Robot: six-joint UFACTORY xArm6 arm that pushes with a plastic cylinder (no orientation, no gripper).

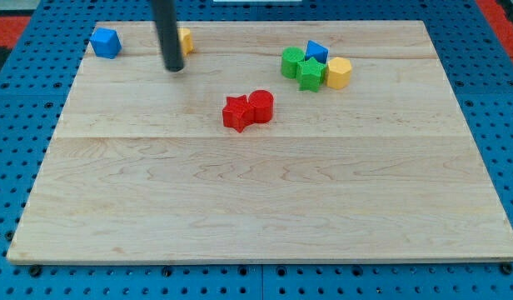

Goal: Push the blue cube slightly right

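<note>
The blue cube (106, 42) sits at the top left corner of the wooden board (265, 200). My tip (174, 68) is on the board to the right of the blue cube and a little below it, well apart from it. The dark rod rises from the tip to the view's top. A yellow block (186, 40) is partly hidden behind the rod, just above and right of the tip.
A red star (236, 113) touches a red cylinder (261, 106) near the board's middle. At the top right a cluster holds a green cylinder (291, 62), a green star (311, 74), a blue triangular block (316, 51) and a yellow hexagonal block (339, 72).
</note>
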